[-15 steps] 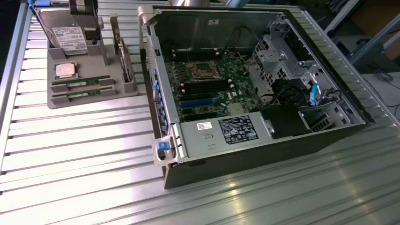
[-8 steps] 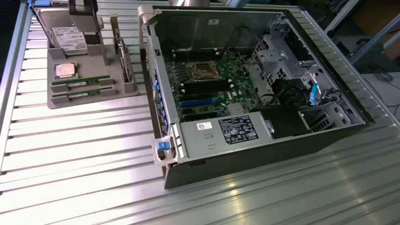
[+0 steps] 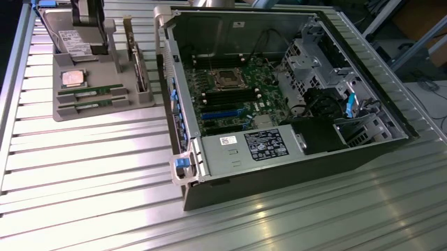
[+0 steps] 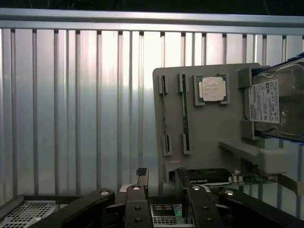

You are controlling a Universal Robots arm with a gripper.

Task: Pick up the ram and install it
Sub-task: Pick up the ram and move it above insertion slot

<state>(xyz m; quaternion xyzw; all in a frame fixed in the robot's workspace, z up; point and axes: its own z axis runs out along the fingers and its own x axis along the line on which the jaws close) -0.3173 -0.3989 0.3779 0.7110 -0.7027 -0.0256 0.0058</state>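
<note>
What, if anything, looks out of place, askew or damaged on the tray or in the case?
Nothing stands out. The ram and its twin lie straight and parallel in the tray, the processor flat beside them; the case lies open.

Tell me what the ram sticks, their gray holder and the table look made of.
The ram sticks: green circuit board, matte, with a pale label. The holder: probably plastic, going by its even matte gray and blocky moulded shapes. The table: likely aluminium, ribbed slats with a bright brushed sheen.
</note>
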